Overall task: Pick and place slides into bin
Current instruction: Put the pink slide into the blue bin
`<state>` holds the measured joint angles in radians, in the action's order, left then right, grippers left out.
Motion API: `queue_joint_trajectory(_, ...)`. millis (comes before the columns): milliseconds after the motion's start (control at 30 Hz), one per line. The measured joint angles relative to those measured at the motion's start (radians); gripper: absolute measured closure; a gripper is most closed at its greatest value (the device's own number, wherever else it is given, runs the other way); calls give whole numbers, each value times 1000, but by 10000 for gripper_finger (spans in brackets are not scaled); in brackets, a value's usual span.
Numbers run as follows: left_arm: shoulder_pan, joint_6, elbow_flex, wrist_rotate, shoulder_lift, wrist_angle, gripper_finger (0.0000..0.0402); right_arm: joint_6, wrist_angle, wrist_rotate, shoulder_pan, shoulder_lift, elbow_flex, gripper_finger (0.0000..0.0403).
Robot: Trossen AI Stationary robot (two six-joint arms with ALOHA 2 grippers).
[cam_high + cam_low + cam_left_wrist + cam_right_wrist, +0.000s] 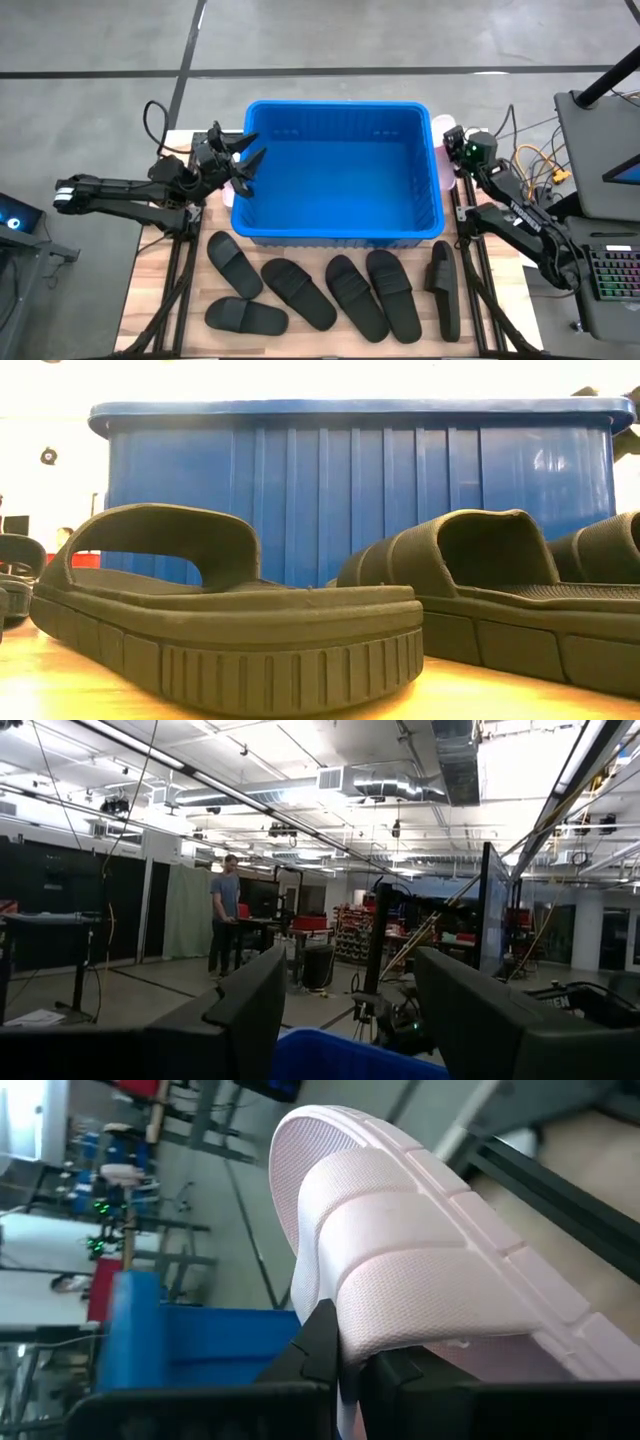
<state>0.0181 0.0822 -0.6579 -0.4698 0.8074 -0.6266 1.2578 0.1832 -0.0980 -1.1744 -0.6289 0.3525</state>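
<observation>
Two dark jointed arms, black cables, green light on right wrist

The big bright blue plastic bin (340, 225) has ribbed walls. The flat black rubber slides (335, 290) have ribbed soles and straps. The pale pink rubber slide (420, 1260) at the dark right end effector (345, 1370) has ribbed bands.

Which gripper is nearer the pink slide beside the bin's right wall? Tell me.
Right. The right gripper is shut on the pink slide; the left gripper sits across the bin, at its left rim.
</observation>
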Motion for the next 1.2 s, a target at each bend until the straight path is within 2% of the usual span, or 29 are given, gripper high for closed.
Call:
queue_joint_trajectory(633,0,-50,0,1,3,-1,194,-239,99,9,0,0,331,390)
queue_joint_trajectory(767,0,-50,0,1,3,-1,194,-250,95,54,0,0,388,390)
queue_joint_trajectory(1000,0,-50,4,1,4,0,194,-253,67,225,0,0,447,390)
queue_joint_trajectory(1200,0,-50,10,1,4,8,194,-238,65,279,27,-1,495,390)
